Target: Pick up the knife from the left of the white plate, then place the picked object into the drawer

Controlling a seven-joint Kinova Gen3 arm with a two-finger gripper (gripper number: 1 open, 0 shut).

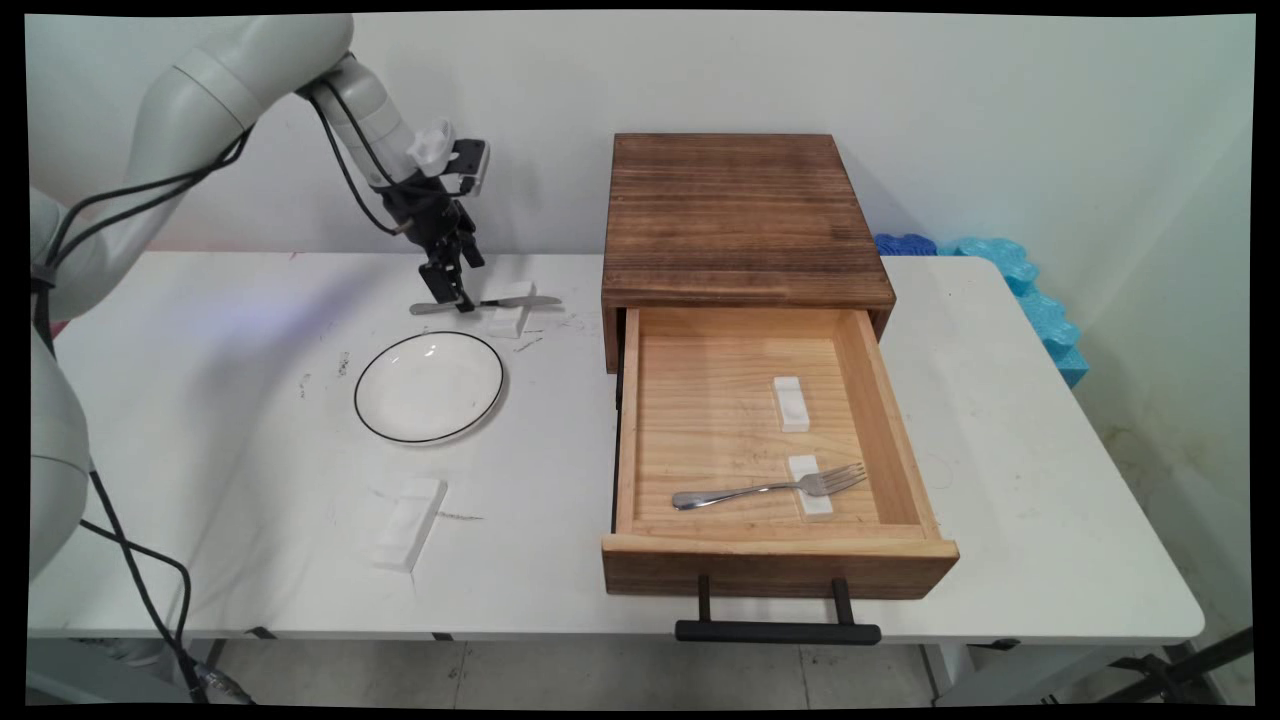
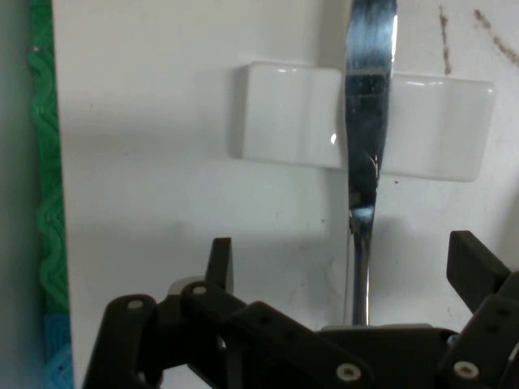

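Main view: the gripper (image 1: 452,285) hangs in the upper left-centre over the handle of a knife (image 1: 487,303) that lies across a white rest (image 1: 511,308). Below it sits a plate (image 1: 429,387); another rest (image 1: 408,522) lies lower left with bare table (image 1: 1050,480) around. Right of centre, the open drawer (image 1: 775,550) holds a fork (image 1: 770,488) on a small rest (image 1: 810,488) and a spare rest (image 1: 790,403).

Hand view: fingers (image 2: 219,263) are spread apart, straddling the knife (image 2: 366,121) handle without touching it; the table edge runs down the left.
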